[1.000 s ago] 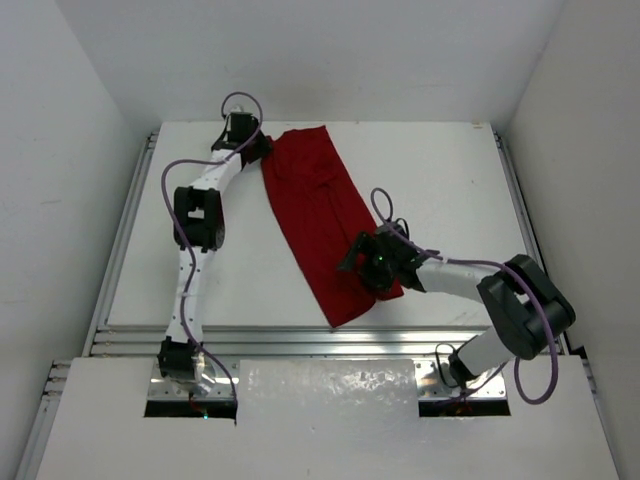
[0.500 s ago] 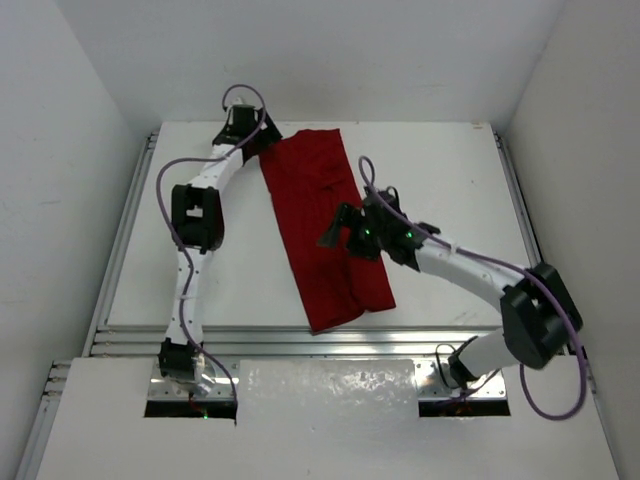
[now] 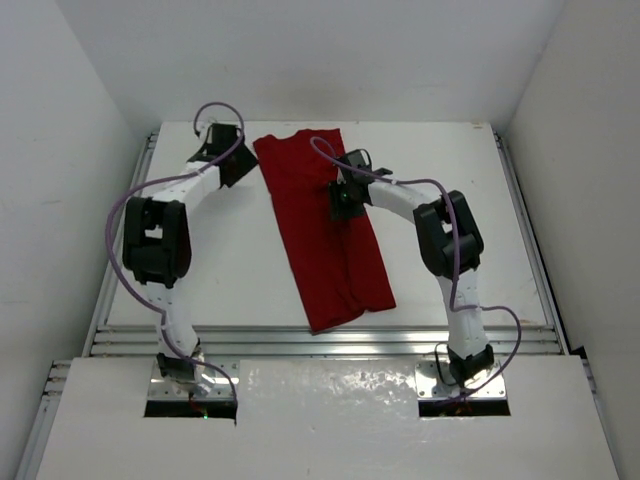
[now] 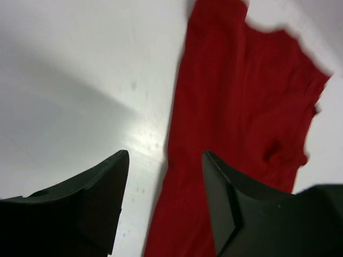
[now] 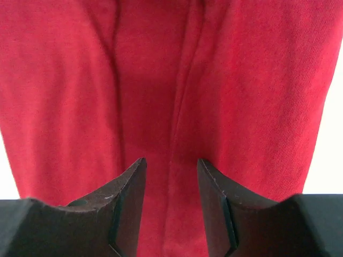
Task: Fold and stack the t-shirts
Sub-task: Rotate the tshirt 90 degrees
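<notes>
While the left arm stretches toward the far left of the counter [image 3: 450, 200], the left gripper [image 4: 166, 158] hangs with jaws apart and nothing between them, just beside the long left edge of the t-shirt [image 3: 325, 240]. The right arm bends inward over the cloth. The right gripper [image 5: 171, 166] stands with jaws apart above a lengthwise crease, perhaps brushing it. The dark red t-shirt lies mid-counter as a narrow slanted strip.

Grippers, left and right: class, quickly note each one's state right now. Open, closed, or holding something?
Left gripper: open, holding nothing, at the t-shirt's edge.
Right gripper: open, holding nothing, above the t-shirt.
</notes>
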You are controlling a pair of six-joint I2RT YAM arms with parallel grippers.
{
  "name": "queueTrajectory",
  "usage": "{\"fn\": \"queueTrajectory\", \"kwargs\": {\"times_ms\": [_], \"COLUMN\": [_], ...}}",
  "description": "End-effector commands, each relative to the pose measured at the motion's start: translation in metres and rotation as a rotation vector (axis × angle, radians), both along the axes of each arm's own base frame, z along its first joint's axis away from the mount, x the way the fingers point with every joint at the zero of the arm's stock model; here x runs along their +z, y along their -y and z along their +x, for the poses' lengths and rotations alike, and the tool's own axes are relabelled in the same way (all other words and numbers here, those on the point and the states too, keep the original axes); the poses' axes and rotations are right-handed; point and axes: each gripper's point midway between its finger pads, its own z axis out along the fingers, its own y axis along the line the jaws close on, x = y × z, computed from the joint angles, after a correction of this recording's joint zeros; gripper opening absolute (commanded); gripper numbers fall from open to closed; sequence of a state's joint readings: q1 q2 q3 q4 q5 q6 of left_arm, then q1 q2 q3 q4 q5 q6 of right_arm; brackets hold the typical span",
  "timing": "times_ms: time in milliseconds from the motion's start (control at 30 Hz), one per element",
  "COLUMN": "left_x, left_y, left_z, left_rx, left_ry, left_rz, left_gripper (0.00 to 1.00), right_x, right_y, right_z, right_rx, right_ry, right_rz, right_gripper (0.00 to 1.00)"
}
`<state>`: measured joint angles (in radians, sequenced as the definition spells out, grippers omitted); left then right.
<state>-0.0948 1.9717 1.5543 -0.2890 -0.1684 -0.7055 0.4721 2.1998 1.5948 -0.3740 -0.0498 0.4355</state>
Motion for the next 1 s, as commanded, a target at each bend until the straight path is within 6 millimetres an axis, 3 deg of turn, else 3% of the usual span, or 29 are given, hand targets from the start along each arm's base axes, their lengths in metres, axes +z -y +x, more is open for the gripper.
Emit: {"fn": "queueTrajectory", "kwargs": {"times_ms": [0,33,67,100,133,167,200,233,267,333,467,500,667,800,833,967], "left_x": [-0.036,-0.059,-0.061,-0.092,-0.089,-0.095,-0.133,-0.117,-0.127,-0.148,-0.183,-0.176,-0.185,-0.159,-0.150,-0.124], "left_y": [0.060,0.063,0.069,0.070,0.068,0.067,0.065,0.064,0.062,0.062,0.075,0.078,0.089,0.081,0.078,0.074], "left_z": [-0.012,-0.013,-0.007,-0.006,0.007,0.015,0.014,0.040,0.039,0.055,0.067,0.078,0.083,0.115,0.125,0.140], "left_rx": [-0.159,-0.158,-0.166,-0.170,-0.165,-0.162,-0.174,-0.169,-0.172,-0.192,-0.263,-0.269,-0.322,-0.336,-0.335,-0.351], "left_ry": [-0.060,-0.109,-0.115,-0.176,-0.182,-0.194,-0.275,-0.230,-0.277,-0.291,-0.297,-0.264,-0.236,-0.117,-0.067,0.029], "left_rz": [-0.052,-0.046,-0.052,-0.049,-0.030,-0.010,0.018,0.028,0.046,0.053,0.001,-0.007,-0.040,-0.099,-0.112,-0.153], "left_gripper": [0.54,0.54,0.54,0.54,0.53,0.44,0.33,0.23,0.20,0.20,0.20,0.20,0.22,0.29,0.30,0.30], "right_x": [0.012,0.008,0.005,0.006,-0.005,0.006,0.008,0.001,0.004,-0.004,-0.016,-0.026,-0.021,-0.015,-0.008,0.010], "right_y": [0.004,0.003,0.004,0.003,0.007,0.005,0.003,0.007,0.005,0.008,-0.022,-0.026,-0.049,-0.058,-0.058,-0.048], "right_z": [0.021,0.017,0.010,0.008,-0.007,-0.012,-0.014,-0.024,-0.028,-0.035,-0.046,-0.048,-0.052,-0.059,-0.057,-0.055], "right_rx": [0.047,0.041,0.035,0.011,0.001,-0.003,-0.018,-0.037,-0.058,-0.097,-0.057,-0.055,-0.099,-0.183,-0.214,-0.215], "right_ry": [0.026,0.003,-0.019,-0.017,-0.054,-0.041,-0.038,-0.064,-0.071,-0.085,-0.133,-0.155,-0.181,-0.203,-0.203,-0.144], "right_rz": [-0.015,-0.016,-0.013,0.015,0.020,0.047,0.074,0.063,0.085,0.074,0.123,0.120,0.248,0.354,0.366,0.332], "right_gripper": [0.44,0.44,0.46,0.47,0.48,0.52,0.53,0.53,0.54,0.55,0.54,0.53,0.52,0.53,0.59,0.67]}}
